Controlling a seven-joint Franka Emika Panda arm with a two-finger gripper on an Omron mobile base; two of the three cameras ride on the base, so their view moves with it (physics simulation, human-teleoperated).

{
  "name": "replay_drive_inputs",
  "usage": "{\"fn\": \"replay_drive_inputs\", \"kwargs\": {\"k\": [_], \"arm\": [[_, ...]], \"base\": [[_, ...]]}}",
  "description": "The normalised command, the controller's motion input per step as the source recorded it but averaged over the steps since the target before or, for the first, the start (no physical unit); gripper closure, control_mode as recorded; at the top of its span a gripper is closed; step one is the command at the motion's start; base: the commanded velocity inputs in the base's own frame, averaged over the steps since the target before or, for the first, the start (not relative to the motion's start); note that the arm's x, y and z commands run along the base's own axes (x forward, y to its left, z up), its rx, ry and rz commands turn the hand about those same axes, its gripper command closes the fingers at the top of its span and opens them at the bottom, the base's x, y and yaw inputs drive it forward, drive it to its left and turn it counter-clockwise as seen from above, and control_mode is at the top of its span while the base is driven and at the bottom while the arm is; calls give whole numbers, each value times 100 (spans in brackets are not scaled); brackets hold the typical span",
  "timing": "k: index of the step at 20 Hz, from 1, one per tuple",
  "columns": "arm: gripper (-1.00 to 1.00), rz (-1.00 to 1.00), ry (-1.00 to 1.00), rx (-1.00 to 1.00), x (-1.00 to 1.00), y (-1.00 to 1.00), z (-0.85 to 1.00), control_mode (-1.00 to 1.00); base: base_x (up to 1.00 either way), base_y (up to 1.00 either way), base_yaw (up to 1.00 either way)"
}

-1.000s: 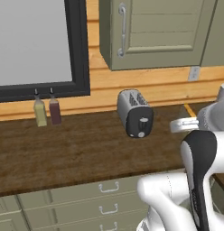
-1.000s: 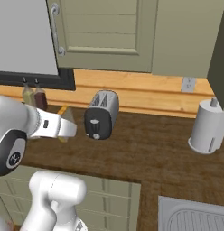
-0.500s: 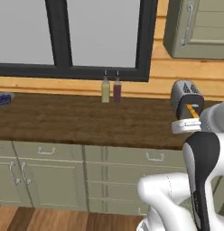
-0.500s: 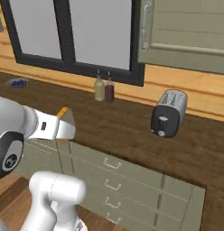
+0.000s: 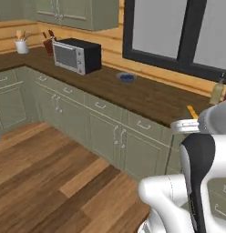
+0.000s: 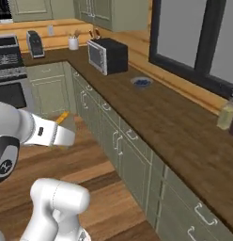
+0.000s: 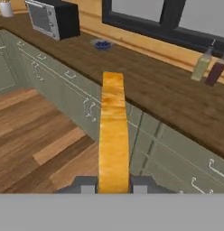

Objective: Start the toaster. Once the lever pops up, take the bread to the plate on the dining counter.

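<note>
- Gripper (image 7: 113, 186) at bottom centre of the hand view is clamped on the bread (image 7: 114, 140), slice edge-on and sticking straight up the frame.
- Past it, green cabinets (image 7: 77, 97) under a dark worktop (image 7: 154, 85).
- Further back, upper left: blue bowl (image 7: 102, 44), then microwave (image 7: 53, 18).

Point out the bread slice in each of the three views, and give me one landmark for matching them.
Left base view: the bread shows as a thin orange edge at the right, above the gripper.
Right base view: lower left, past the end of the white arm.
Hand view: centre, a tall golden slice seen edge-on, rising from the gripper.
Shared landmark: the microwave on the wood worktop.
</note>
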Motion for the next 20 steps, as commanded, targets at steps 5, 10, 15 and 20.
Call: {"fn": "replay_drive_inputs", "kwargs": {"k": [5, 10, 15, 20], "arm": [[100, 0, 0, 0, 0, 0, 0, 100], [100, 0, 0, 0, 0, 0, 0, 100], [100, 0, 0, 0, 0, 0, 0, 100], [100, 0, 0, 0, 0, 0, 0, 100]], "base": [[-21, 10, 100], [-18, 0, 100], [-16, 0, 100], [-15, 0, 100]]}}
